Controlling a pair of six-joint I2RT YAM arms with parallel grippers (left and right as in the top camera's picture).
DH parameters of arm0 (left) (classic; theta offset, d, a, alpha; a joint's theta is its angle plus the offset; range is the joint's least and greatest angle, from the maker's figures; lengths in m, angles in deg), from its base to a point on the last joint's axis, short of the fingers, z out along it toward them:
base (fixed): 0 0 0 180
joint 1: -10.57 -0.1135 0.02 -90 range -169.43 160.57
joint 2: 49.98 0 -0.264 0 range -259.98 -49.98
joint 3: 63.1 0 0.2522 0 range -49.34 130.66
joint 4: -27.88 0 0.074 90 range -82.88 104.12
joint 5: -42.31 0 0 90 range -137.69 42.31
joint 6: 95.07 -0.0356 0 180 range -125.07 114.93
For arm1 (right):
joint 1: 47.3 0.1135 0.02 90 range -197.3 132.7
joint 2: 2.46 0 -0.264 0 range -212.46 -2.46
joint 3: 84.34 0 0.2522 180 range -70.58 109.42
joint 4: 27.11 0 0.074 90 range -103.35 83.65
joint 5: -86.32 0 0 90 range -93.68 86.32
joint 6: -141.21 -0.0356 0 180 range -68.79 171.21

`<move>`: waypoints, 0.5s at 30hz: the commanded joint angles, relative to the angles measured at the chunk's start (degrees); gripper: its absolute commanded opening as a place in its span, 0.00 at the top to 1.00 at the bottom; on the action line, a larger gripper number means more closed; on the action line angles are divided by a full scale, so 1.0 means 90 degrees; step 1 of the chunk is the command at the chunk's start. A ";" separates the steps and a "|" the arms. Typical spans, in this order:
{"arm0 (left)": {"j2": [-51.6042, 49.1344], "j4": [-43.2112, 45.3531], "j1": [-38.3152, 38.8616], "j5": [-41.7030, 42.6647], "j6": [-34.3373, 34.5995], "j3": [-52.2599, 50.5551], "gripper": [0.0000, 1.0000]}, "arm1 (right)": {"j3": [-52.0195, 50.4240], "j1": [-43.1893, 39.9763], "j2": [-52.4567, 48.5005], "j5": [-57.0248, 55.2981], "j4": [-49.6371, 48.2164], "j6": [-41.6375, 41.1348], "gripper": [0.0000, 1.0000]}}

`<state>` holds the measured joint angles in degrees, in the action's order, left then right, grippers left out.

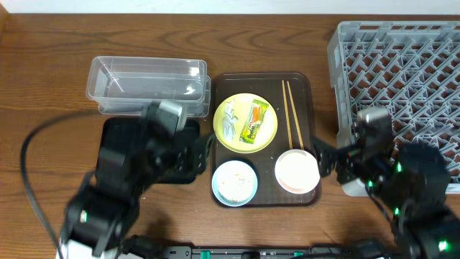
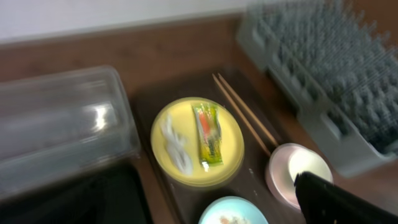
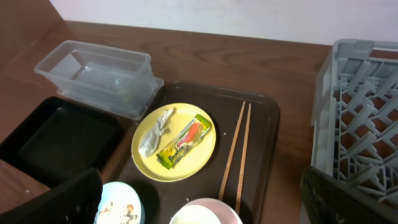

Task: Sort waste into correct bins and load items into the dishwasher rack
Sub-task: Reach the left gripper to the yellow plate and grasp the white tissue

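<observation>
A yellow plate [image 1: 246,137] on the dark brown serving tray holds a green-and-orange wrapper [image 1: 254,122] and crumpled white paper [image 1: 228,121]. Chopsticks [image 1: 291,111] lie to its right. The light-blue bowl [image 1: 234,181] holds rice grains and brownish bits [image 3: 118,211]. The pink bowl [image 1: 297,171] has a white cup [image 2: 309,167] inside it. The clear tub [image 1: 147,83] and black tray [image 1: 183,169] are on the left, and the grey rack [image 1: 399,65] is on the right. My left gripper [image 1: 195,147] hovers over the black tray, open and empty. My right gripper [image 1: 325,162] [image 3: 200,180] is open beside the pink bowl.
The dark brown serving tray [image 1: 305,86] sits mid-table between the bins and the rack. The left arm's cable [image 1: 29,144] loops over the table at the left. Bare wooden tabletop [image 1: 43,65] lies at the far left and back.
</observation>
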<state>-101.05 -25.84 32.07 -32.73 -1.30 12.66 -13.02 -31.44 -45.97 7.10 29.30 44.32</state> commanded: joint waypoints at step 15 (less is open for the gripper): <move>-0.2708 -0.0534 0.0299 0.0986 0.0146 0.1054 0.08 | 0.0624 -0.0160 -0.0940 0.0835 0.0449 -0.1001 0.01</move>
<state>-120.91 -30.65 33.47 -21.89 -0.36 21.12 -8.43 -31.47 -54.80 18.89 33.28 42.22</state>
